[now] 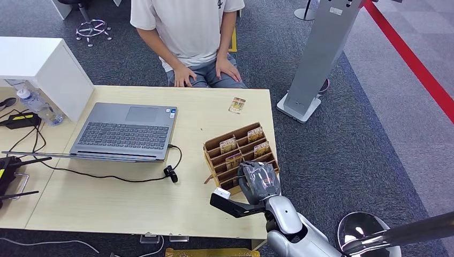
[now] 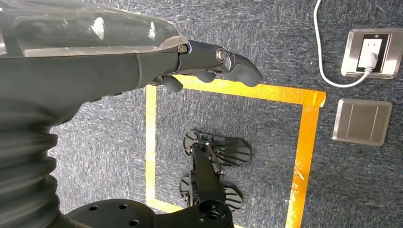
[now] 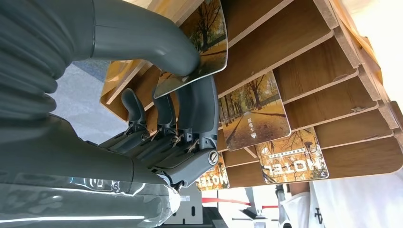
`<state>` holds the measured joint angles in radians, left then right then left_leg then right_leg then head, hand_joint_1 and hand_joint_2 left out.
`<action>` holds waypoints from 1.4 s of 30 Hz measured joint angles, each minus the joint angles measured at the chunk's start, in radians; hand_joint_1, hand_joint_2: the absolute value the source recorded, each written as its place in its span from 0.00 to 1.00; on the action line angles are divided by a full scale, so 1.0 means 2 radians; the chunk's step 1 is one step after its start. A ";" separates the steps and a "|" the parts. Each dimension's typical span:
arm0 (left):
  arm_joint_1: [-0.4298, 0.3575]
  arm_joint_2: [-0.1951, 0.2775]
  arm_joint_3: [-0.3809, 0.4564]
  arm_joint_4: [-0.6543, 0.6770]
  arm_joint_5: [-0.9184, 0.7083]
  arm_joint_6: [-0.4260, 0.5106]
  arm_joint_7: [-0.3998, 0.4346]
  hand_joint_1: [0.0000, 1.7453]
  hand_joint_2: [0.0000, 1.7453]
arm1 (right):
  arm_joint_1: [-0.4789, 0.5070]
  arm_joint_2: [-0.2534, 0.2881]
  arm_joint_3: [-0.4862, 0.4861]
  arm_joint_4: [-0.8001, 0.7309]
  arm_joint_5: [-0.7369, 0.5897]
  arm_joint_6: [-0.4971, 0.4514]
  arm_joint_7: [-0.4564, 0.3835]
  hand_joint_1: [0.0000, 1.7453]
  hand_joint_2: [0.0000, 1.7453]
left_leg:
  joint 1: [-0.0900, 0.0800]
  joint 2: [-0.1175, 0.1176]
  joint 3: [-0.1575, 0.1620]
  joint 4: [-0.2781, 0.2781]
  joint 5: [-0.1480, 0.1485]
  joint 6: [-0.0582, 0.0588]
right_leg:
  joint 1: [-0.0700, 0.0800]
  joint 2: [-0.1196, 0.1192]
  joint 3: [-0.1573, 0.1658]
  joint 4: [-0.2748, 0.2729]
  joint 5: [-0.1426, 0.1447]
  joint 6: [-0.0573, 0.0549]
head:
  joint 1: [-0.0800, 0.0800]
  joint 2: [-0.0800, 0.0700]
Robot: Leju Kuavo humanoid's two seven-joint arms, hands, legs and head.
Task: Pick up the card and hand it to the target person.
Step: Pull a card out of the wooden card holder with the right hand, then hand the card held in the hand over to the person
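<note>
A wooden card rack (image 1: 242,140) stands at the table's right edge with several autumn-tree cards in its slots. My right hand (image 1: 258,179) reaches into its near side. In the right wrist view the hand (image 3: 180,109) pinches one card (image 3: 209,33) between thumb and fingers, the card still partly in the rack (image 3: 304,52). Three more cards (image 3: 252,116) sit in the slots beside it. A person in a white shirt (image 1: 187,32) sits at the far side, hands on knees. My left hand (image 2: 209,61) hangs over the floor, holding nothing.
A loose card (image 1: 236,105) lies on the table near the person. An open laptop (image 1: 126,131) with its cable sits mid-table, with a white box (image 1: 40,69) and a water bottle (image 1: 37,104) at the left. A grey stand (image 1: 316,59) rises right of the table.
</note>
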<state>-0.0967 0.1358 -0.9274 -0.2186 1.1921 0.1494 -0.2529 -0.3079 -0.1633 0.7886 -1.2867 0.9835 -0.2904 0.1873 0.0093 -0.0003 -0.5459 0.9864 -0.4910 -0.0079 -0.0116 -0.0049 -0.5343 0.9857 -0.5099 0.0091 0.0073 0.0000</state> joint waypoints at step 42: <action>0.004 0.014 -0.001 0.001 0.006 -0.027 -0.032 0.00 1.00 | -0.081 -0.078 -0.028 -0.219 -0.149 0.013 -0.002 0.76 1.00 | 0.000 0.000 0.000 0.000 0.000 0.000 | 0.000 0.000 0.000 0.000 0.000 0.000 | 0.000 0.000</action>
<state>-0.0879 0.1640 -0.9293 -0.2159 1.2043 0.0948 -0.3169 -0.4690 -0.3194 0.7321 -1.7255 0.6850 -0.2649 0.1841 0.0092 -0.0002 -0.5461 0.9865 -0.4909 -0.0078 -0.0116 -0.0046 -0.5345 0.9858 -0.5098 0.0090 0.0071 0.0000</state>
